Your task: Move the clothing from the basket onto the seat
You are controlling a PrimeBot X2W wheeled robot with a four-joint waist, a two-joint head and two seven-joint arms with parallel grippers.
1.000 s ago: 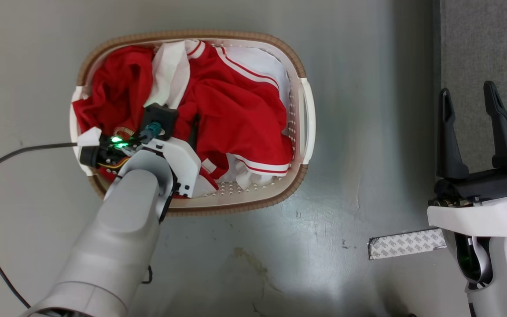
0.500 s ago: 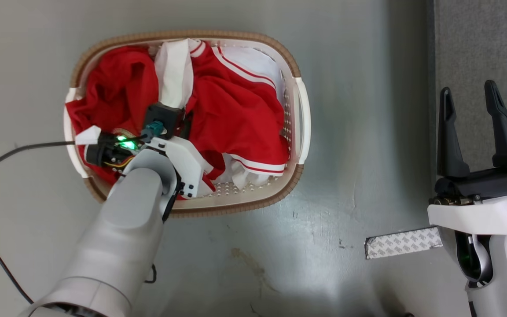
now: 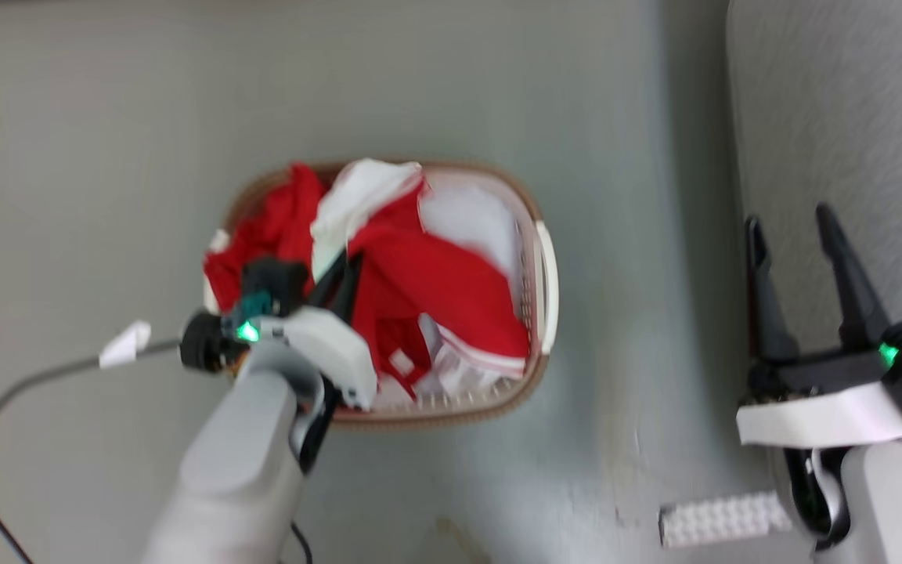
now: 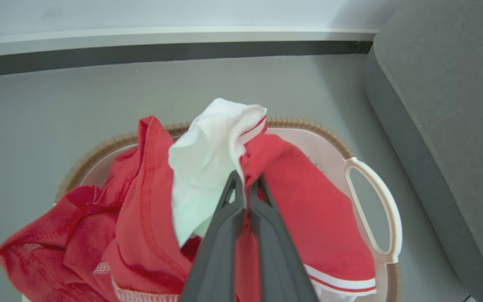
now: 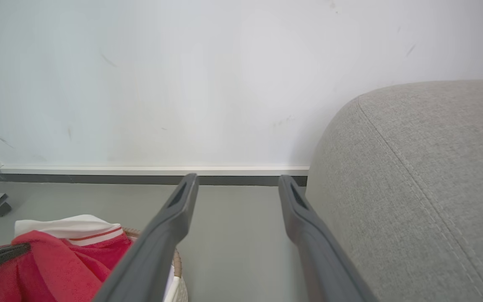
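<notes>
Left gripper (image 4: 245, 178) is clamped tight on the clothing (image 4: 308, 209), pinching a fold right where the white collar part meets the red. In the left wrist view the pinched bunch peaks up above the brown rim of the basket (image 4: 392, 235), and the rest of the red fabric trails down inside it. So the clothing is mostly in the basket, with one peak raised in the pinch. None of it is on the seat (image 3: 835, 117) yet.

Right gripper (image 3: 788, 218) has its two fingers spread wide with nothing between them. Its tips sit over the near edge of the seat, well apart from the basket.

Key relation: the seat lies to the robot's right of the basket, with a strip of bare grey floor (image 3: 639, 235) between them. The holding gripper is on the basket's left half, so the far side from the seat. The carry has to go rightward across the whole basket and over its right handle before it reaches upholstery. The right arm is the nearer one to the seat, but it's the idle one (the left has the load, so the left does the travel). The seat's front edge runs straight up the head view, so it's a long target that leaves plenty of room along that edge.

The head view is smeared, so I can't tell if the pinch caught one garment or two. The red mass on the left of the fingers may be a separate piece that drags along. Judgement: grasp done, lift under way, transfer not started. It needs enough height to get the hanging hem clear of the rim.
</notes>
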